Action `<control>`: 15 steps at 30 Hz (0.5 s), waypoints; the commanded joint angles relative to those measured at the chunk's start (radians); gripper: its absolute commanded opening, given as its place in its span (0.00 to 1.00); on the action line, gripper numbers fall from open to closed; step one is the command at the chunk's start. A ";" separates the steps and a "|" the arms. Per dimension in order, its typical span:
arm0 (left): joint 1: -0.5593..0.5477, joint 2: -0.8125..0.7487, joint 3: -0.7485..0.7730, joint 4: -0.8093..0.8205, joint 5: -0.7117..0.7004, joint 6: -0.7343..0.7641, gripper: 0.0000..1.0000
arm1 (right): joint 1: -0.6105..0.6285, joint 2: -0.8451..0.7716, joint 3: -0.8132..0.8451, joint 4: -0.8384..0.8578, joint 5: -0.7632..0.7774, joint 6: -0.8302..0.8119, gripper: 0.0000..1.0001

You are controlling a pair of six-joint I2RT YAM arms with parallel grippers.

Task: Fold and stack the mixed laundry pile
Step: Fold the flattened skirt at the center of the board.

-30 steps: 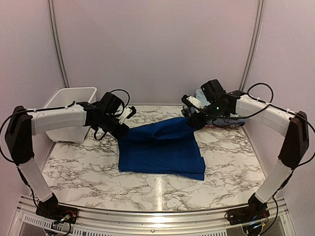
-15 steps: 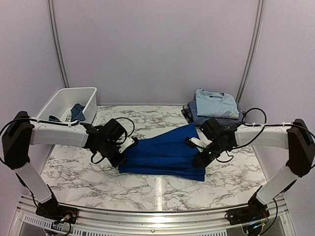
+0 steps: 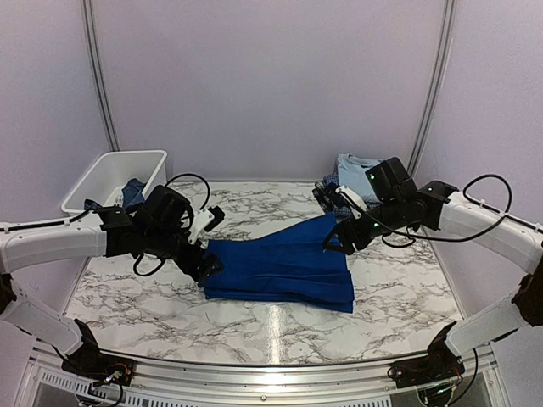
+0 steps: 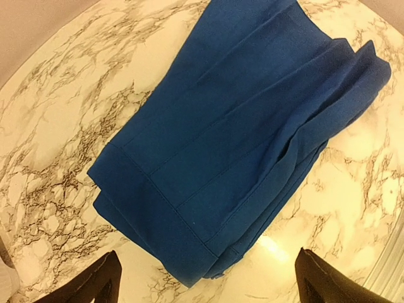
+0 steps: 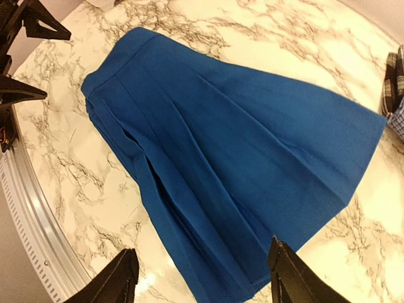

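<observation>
The solid royal blue garment lies folded flat on the marble table, with its layered edges showing in the left wrist view and the right wrist view. My left gripper hovers over its left end, open, with nothing between the fingers. Over its right end my right gripper is also open and empty. At the back right is a stack with the light blue T-shirt on top, partly hidden by my right arm. The navy check shirt and the plaid piece show at its side.
A white plastic bin stands at the back left with dark blue cloth inside. The metal rail of the table's near edge runs along the front. Pale walls close in the back and both sides.
Both grippers have opened and let go of the royal blue garment, then risen and drawn back from its near edge. The garment now lies folded by itself.
</observation>
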State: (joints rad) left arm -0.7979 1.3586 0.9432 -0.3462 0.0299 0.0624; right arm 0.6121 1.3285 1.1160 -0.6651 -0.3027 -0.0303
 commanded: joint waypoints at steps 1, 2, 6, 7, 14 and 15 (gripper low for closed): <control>0.009 0.025 -0.010 0.031 -0.042 -0.095 0.99 | 0.010 0.073 0.014 -0.036 -0.082 -0.009 0.63; 0.014 0.039 -0.007 0.029 -0.022 -0.088 0.99 | 0.025 0.093 0.016 -0.036 -0.085 -0.019 0.62; 0.032 0.102 0.003 -0.008 0.010 -0.016 0.95 | 0.082 0.166 0.014 -0.048 -0.034 -0.077 0.61; 0.034 0.119 0.006 -0.017 0.016 0.000 0.91 | 0.088 0.183 0.011 -0.055 -0.022 -0.093 0.61; 0.054 0.243 0.027 -0.110 -0.024 0.085 0.63 | 0.156 0.278 -0.008 -0.075 0.037 -0.133 0.61; 0.054 0.258 0.026 -0.113 -0.025 0.091 0.62 | 0.163 0.294 -0.007 -0.079 0.058 -0.131 0.61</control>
State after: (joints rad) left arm -0.7513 1.5715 0.9497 -0.3828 0.0216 0.0975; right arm 0.7353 1.5867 1.1042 -0.7212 -0.3000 -0.1345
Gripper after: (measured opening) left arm 0.640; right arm 0.615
